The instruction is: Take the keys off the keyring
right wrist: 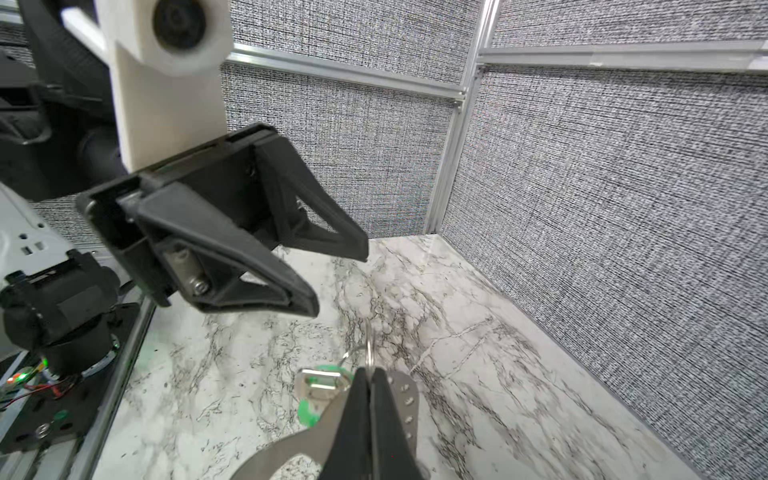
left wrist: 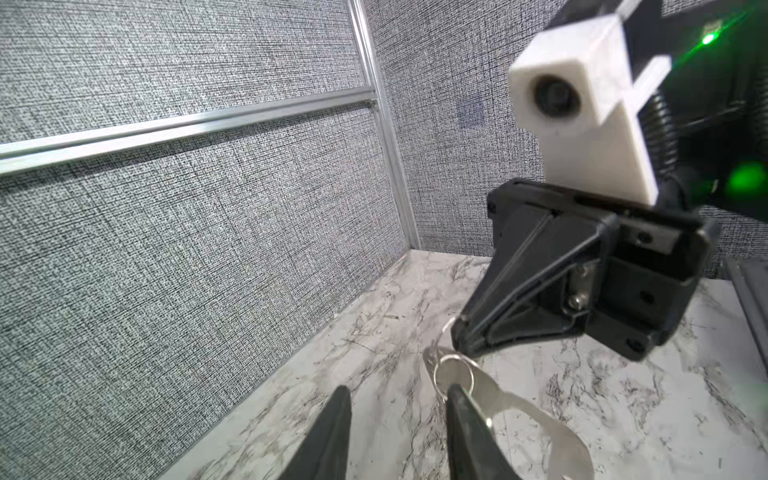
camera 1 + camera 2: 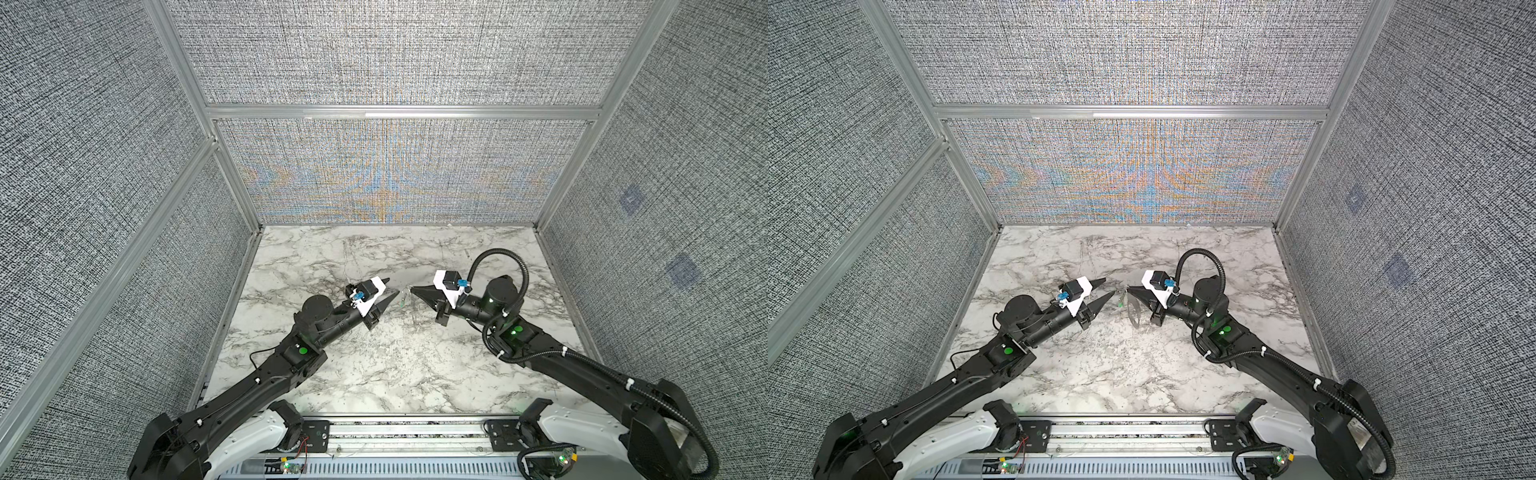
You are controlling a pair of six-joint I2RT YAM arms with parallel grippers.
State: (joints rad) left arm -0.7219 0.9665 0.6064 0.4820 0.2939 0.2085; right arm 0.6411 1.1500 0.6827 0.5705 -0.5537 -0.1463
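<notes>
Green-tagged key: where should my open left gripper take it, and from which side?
Take the green-tagged key by its flat head, closing across both faces. It hangs beside the keyring on the side facing the left gripper, while the right gripper pinches the keyring, so approaching from there looks best.

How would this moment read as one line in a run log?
left tool: open, near keyring | right tool: shut on keyring | green-tagged key: attached to keyring

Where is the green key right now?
The green-tagged key hangs on the keyring pinched in the right claw; in both top views that's near the middle, just left of that claw.
</notes>
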